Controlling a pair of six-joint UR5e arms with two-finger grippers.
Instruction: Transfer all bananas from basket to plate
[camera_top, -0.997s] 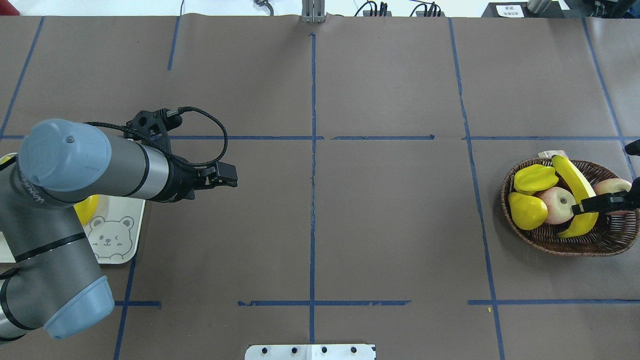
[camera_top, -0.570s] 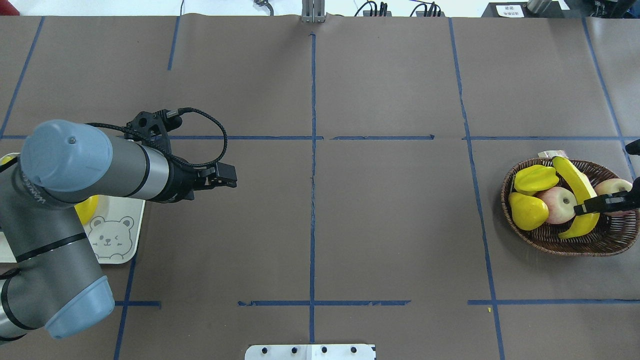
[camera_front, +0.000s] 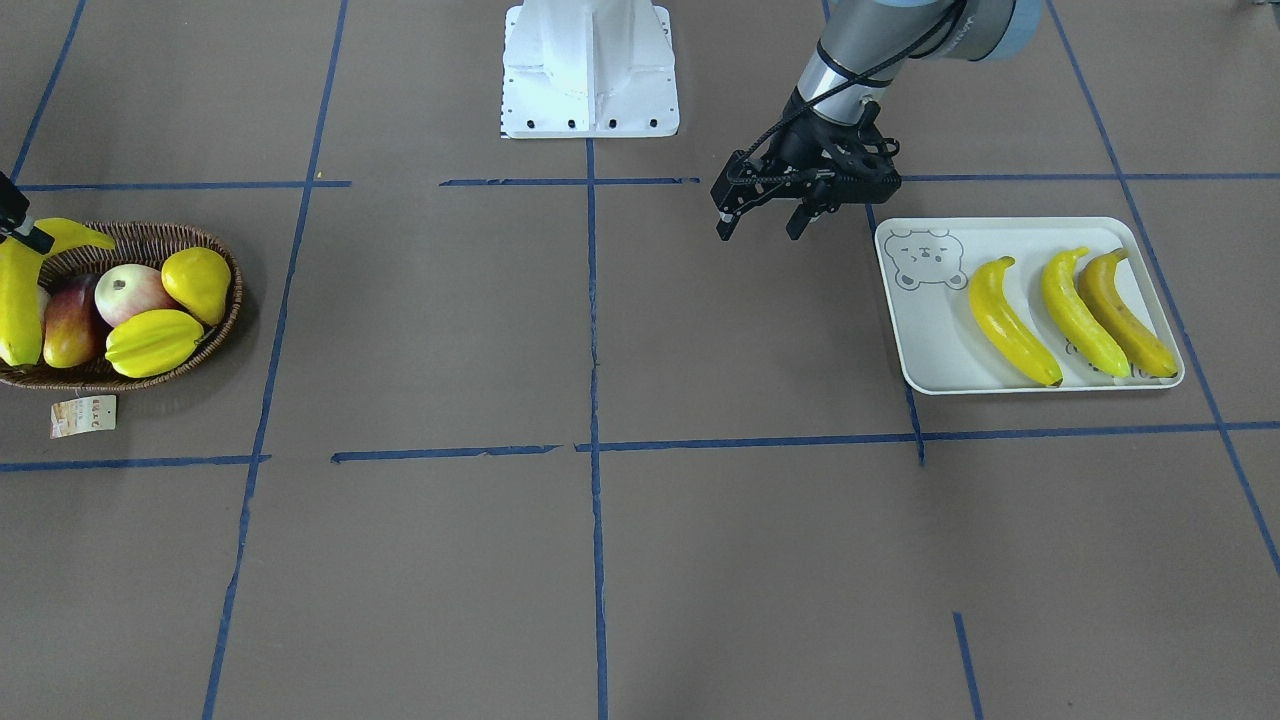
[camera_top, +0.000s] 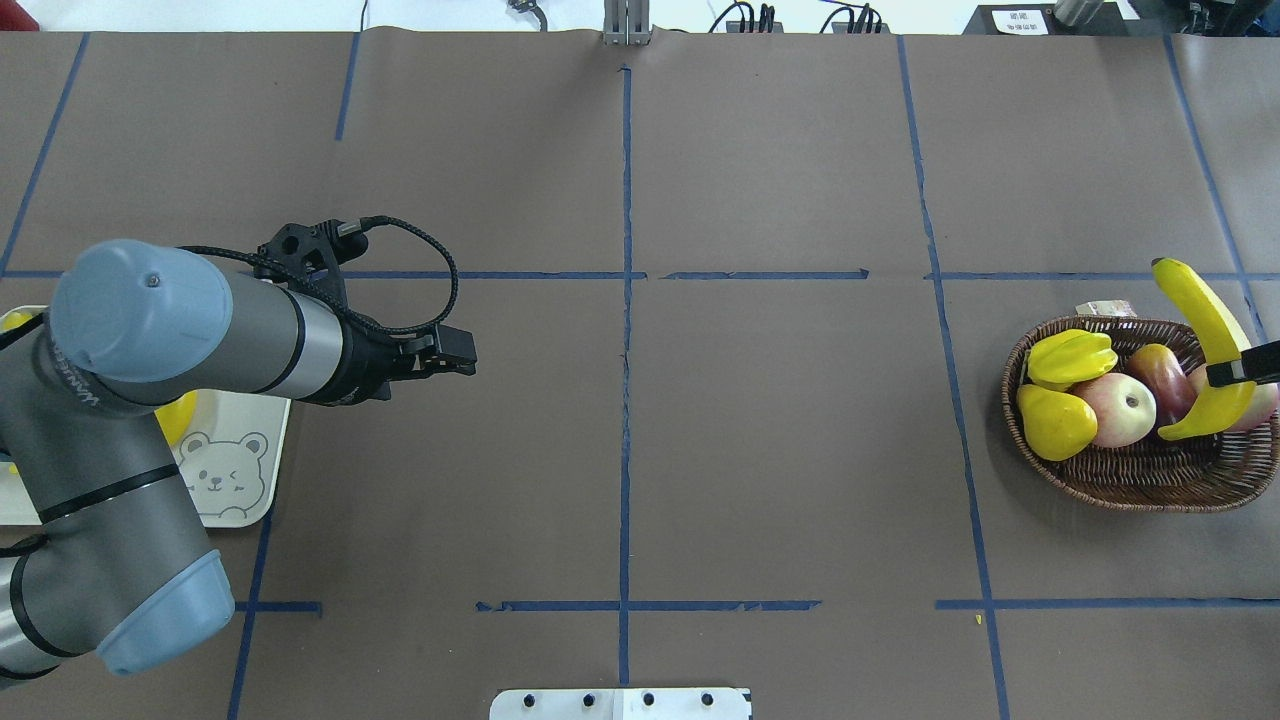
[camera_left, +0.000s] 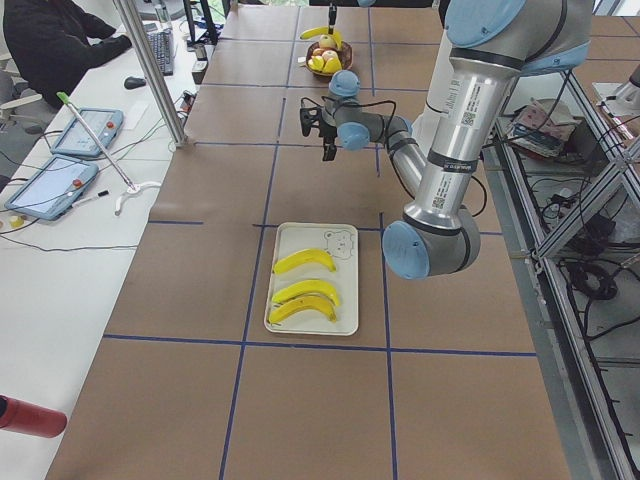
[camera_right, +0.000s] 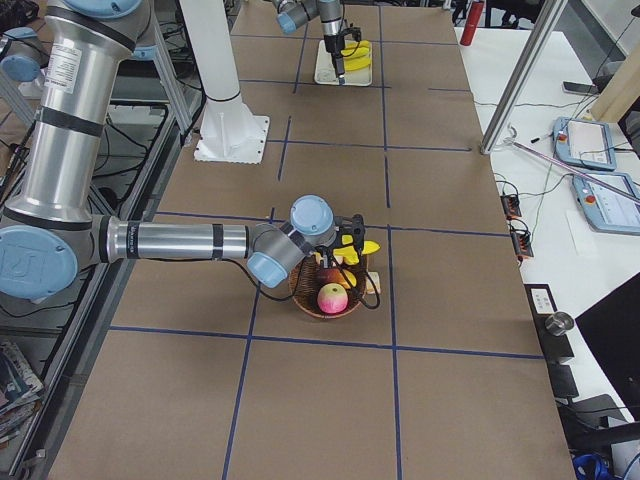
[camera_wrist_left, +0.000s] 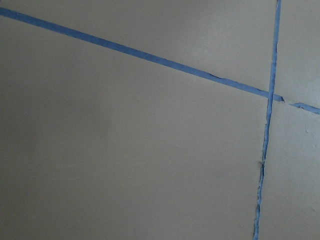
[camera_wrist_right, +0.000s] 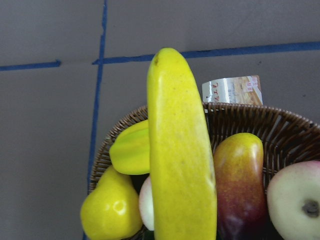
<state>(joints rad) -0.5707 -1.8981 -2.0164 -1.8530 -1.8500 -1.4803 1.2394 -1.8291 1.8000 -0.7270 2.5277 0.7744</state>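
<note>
My right gripper is shut on a yellow banana and holds it in the air above the right side of the dark wicker basket. The right wrist view shows this banana lengthwise over the basket. In the front-facing view it hangs at the left edge as a banana. Three bananas lie side by side on the pale bear-print plate. My left gripper is open with nothing in it, above bare table beside the plate's bear corner.
In the basket lie a starfruit, a yellow pear, an apple and a red mango-like fruit. A paper tag lies beside it. The white robot base stands mid-table. A seated person is at the side bench.
My right gripper has lifted the banana up out of the basket, uncovering the red fruit. The left arm has barely moved.
</note>
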